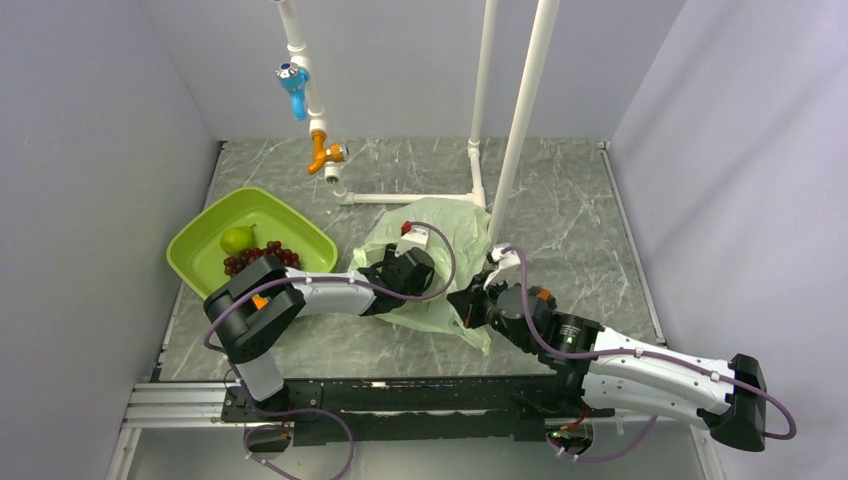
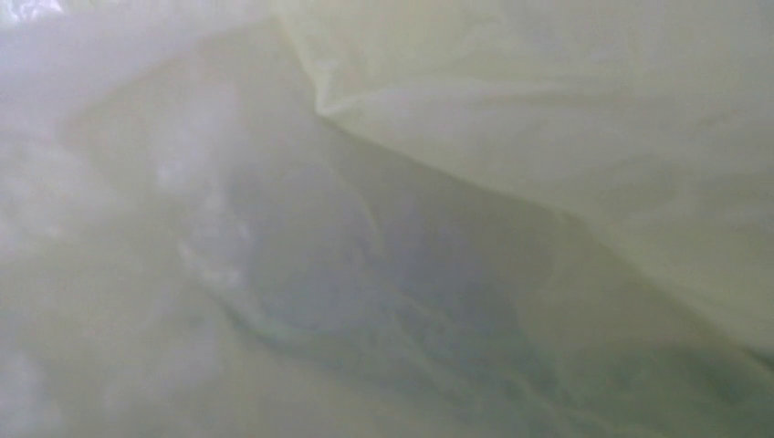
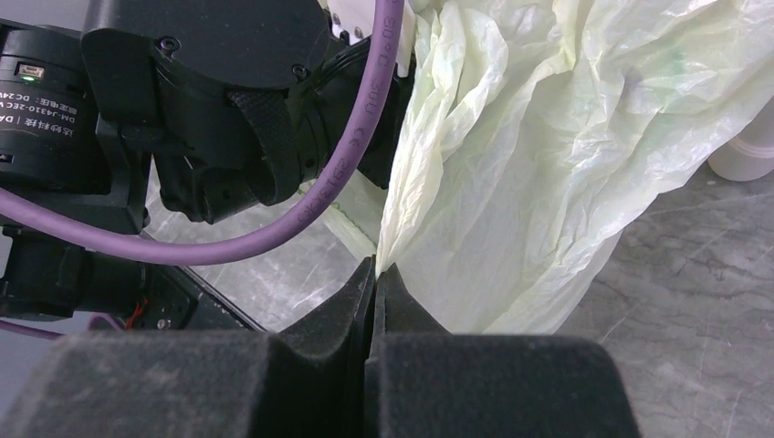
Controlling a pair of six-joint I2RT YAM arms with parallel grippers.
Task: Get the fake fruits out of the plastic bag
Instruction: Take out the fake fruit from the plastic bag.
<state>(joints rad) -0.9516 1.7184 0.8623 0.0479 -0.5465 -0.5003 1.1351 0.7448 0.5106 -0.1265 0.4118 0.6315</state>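
The top view looks down on the table (image 1: pixel 560 190) from high behind; both wrist views press close to the plastic bag (image 1: pixel 455 225), which all share.

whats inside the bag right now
The left arm reaches into the bag. Its wrist camera shows only blurred pale film, no fruit. From above, the crumpled plastic hides anything inside. The pear and grapes lie in the tray.

I read plastic bag (image 1: pixel 465 240): pale green, translucent, crumpled in a loose heap at the centre of the top view | green pear (image 1: pixel 237 239): outside the bag, left of centre | dark red grape bunch (image 1: pixel 262 258): just beside the pear, at its lower right | I cannot make out other fruits
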